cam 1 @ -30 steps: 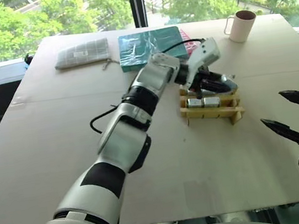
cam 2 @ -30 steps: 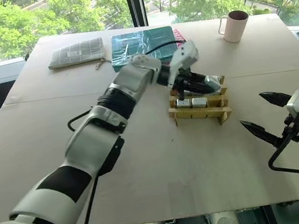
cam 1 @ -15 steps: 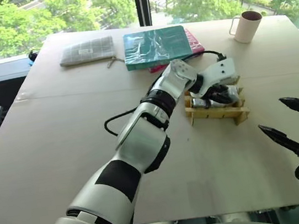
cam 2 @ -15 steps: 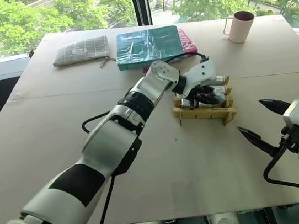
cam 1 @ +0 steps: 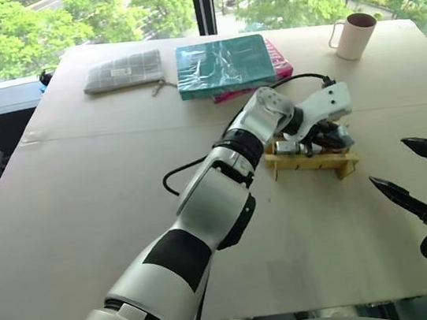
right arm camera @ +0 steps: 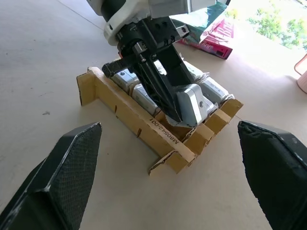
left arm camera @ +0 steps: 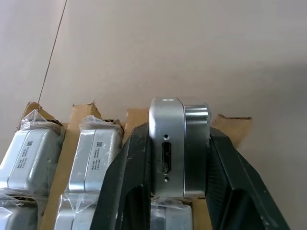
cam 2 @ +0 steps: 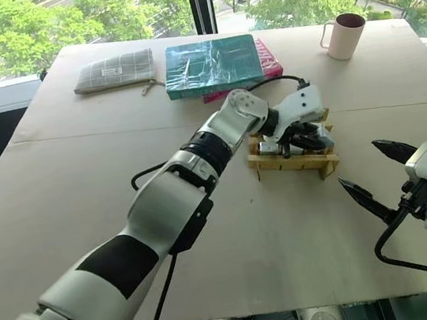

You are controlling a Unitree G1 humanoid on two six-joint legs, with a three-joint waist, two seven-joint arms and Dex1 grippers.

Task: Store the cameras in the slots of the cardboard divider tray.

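The robot is putting a camera into the tray.

The left gripper (right arm camera: 184, 112) pinches one camera (left arm camera: 178, 148) just above a corner slot of the cardboard divider tray (right arm camera: 144, 127), beside other cameras already in. Next it should lower it straight and let go. The right gripper (cam 2: 371, 177) waits wide open, holding nothing.

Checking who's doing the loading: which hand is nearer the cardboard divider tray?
Left hand, over the cardboard divider tray gripping a camera; right hand waits beside it, open.

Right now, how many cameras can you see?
6: one camera in the left gripper at the tray; five wrapped in its slots; others may be hidden.
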